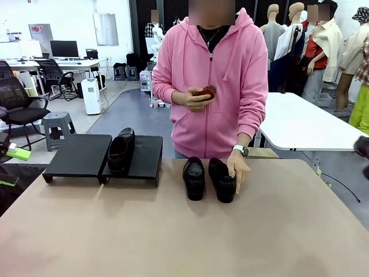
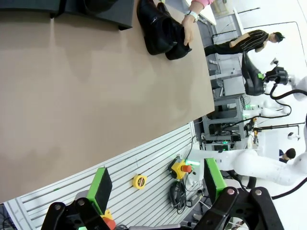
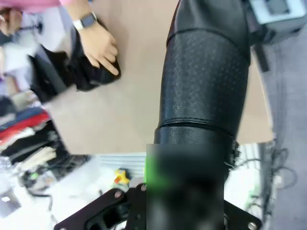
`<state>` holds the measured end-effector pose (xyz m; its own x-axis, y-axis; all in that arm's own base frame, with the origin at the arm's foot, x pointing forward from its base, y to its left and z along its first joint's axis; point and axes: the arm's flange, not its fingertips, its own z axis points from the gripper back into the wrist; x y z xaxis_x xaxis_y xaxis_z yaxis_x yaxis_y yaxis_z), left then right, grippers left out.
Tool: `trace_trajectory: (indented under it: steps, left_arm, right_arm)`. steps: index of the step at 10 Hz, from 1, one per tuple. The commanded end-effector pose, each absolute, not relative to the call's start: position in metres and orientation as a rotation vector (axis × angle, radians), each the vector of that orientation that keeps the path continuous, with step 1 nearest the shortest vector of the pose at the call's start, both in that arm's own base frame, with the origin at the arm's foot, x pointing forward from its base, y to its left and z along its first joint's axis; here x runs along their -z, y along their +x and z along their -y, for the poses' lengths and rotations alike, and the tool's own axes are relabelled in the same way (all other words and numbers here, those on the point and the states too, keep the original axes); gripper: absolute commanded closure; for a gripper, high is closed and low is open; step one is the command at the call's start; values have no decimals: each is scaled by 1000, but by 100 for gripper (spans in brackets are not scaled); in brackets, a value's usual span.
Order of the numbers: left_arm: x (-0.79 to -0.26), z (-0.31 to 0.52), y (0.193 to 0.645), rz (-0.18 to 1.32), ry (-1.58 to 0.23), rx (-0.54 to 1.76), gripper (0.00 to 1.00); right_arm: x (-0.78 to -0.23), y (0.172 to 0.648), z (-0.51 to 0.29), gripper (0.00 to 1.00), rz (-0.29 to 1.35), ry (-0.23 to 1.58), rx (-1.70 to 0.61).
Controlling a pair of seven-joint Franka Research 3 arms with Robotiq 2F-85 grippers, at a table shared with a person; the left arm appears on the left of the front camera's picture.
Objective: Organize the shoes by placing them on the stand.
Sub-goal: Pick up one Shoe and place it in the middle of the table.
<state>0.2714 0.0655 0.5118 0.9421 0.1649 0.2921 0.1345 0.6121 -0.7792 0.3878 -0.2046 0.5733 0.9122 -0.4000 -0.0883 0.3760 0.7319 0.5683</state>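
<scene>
Front view: stand (image 1: 78, 154) sits far-left on the bench (image 1: 173, 236), its two black platforms side by side and touching. One racked shoe (image 1: 121, 151) is on the right platform, near its left edge, toe toward the robot. Two loose shoes (image 1: 194, 178) stand side by side mid-bench, just right of the stand, toes toward the robot. A person in a pink hoodie stands at the far edge. The person's hand (image 1: 237, 168) rests on the right-hand one of the pair. Their other hand holds a small reddish object (image 1: 203, 92) at chest height. Left pincer (image 1: 11, 167) is at the picture's left edge, beside the bench, well apart from the stand.

Left wrist view: left pincer (image 2: 157, 184) is spread wide, with nothing between the green pads (image 2: 100, 186). The loose shoes are at the top of the frame with the person's hand on them, and a corner of the stand is beside them. Below the bench edge is a slotted metal base (image 2: 144, 158) with a yellow tape measure (image 2: 139, 181) and a red button (image 2: 182, 167) on it.

Right wrist view: right pincer (image 3: 187, 187) is pinching the held shoe (image 3: 206, 72), whose grained black surface rises up the middle of the frame. The pads are blurred, showing as a green smear on the left. Beyond, the person's hand, with a wristwatch (image 3: 86, 21), is on the loose shoes on the bench.
</scene>
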Motion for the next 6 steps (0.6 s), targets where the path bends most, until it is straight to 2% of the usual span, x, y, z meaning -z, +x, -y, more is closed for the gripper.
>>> trace_trajectory:
  steps: [1,3,4,6]
  left_arm:
    - [-512,-65,272,365,-938,-9,0]
    - [-512,-65,272,365,-938,-9,0]
    - [-512,-65,272,365,-938,-9,0]
    - [-512,-65,272,365,-938,-9,0]
  right_arm:
    - [-570,387,190,100,85,693,449]
    - [-572,390,152,100,81,713,342]
    - [-576,389,108,100,105,675,306]
    - [-580,385,4,100,64,738,60]
